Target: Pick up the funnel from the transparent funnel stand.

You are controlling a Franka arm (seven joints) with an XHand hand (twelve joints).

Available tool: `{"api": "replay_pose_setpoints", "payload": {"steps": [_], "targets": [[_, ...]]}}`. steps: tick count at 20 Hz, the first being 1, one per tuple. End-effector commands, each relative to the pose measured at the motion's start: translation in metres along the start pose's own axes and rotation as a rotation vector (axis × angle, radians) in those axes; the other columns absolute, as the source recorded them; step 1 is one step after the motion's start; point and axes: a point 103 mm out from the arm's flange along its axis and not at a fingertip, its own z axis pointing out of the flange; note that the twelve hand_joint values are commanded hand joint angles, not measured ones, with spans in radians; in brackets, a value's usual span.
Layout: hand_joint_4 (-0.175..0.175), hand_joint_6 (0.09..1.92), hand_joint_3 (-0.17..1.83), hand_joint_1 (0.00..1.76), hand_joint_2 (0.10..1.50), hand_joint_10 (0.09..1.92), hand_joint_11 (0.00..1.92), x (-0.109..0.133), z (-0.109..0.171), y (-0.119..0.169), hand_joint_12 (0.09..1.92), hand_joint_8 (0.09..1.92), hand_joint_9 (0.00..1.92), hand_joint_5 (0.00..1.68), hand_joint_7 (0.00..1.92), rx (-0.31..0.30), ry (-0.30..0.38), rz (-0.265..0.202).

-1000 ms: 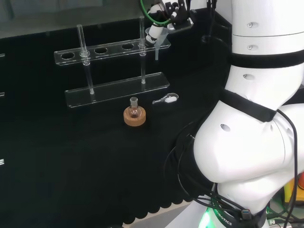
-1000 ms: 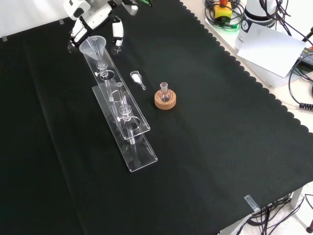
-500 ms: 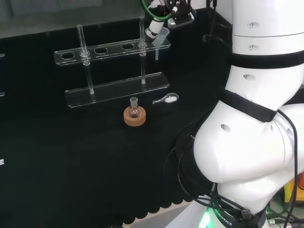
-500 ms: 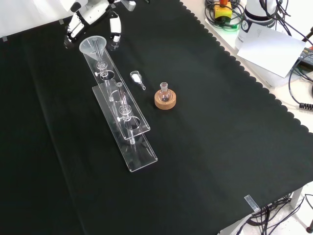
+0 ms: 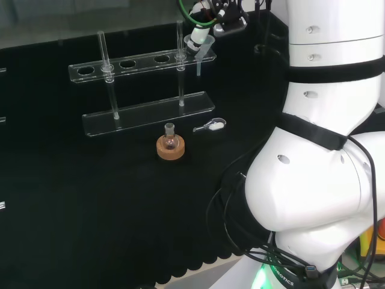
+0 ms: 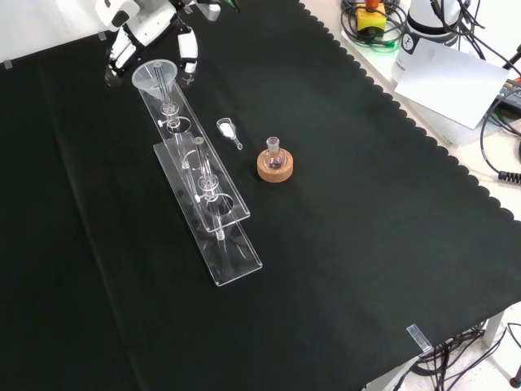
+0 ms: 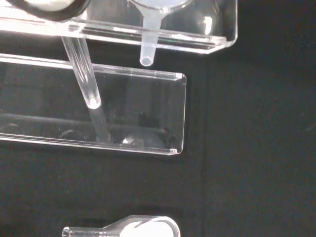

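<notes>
Over the last second the hand (image 6: pixel 146 28) shifts only slightly leftward in the front view and stays at the picture's top edge; its fingers (image 6: pixel 188 53) now stand on either side of the funnel (image 6: pixel 156 75), one just left of the rim and one just right of it, nearer the rim than before. In the head view the hand (image 5: pixel 210 15) stays near the top edge and still partly covers the funnel (image 5: pixel 200 47), as it did a second ago. The arm's big white links (image 5: pixel 325 120) lean a little leftward in that view.
</notes>
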Motion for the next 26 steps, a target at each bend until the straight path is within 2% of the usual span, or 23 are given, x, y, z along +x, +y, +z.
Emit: {"api": "replay_pose_setpoints", "payload": {"steps": [1,6,9,11,13,16,18,20,22,26], "targets": [[-0.003,0.09,0.48,0.7,0.62,0.86,0.47,-0.005,0.007,0.005,1.43,0.6,0.21,0.18,0.0,0.025,0.005,-0.003],[-0.003,0.09,0.5,0.7,0.61,0.84,0.48,-0.007,0.007,0.005,1.42,0.62,0.26,0.19,0.0,0.034,0.002,-0.002],[-0.009,0.09,0.53,0.7,0.6,0.75,0.51,-0.006,0.007,0.004,1.39,0.68,0.42,0.23,0.05,0.034,-0.013,-0.007],[-0.014,0.09,0.55,0.7,0.6,0.7,0.53,-0.005,0.007,0.004,1.36,0.71,0.55,0.29,0.16,0.029,-0.026,-0.006],[-0.018,0.09,0.56,0.71,0.6,0.65,0.55,-0.003,0.007,0.003,1.34,0.71,0.66,0.34,0.28,0.013,-0.045,-0.004],[-0.023,0.09,0.58,0.74,0.63,0.63,0.6,-0.001,0.004,-0.001,1.28,0.78,0.81,0.51,0.52,-0.043,-0.092,0.007],[-0.026,0.11,0.58,0.77,0.64,0.63,0.64,0.001,0.0,-0.005,1.26,0.81,0.86,0.58,0.61,-0.086,-0.122,0.015],[-0.026,0.13,0.58,0.79,0.65,0.63,0.66,0.003,-0.006,-0.012,1.24,0.83,0.89,0.61,0.64,-0.123,-0.145,0.02],[-0.025,0.16,0.59,0.8,0.65,0.62,0.69,0.005,-0.016,-0.02,1.22,0.84,0.91,0.64,0.66,-0.134,-0.162,0.025],[-0.022,0.42,0.59,0.81,0.66,0.59,0.73,0.008,-0.042,-0.044,1.19,0.84,0.94,0.6,0.66,-0.146,-0.193,0.04]]}}
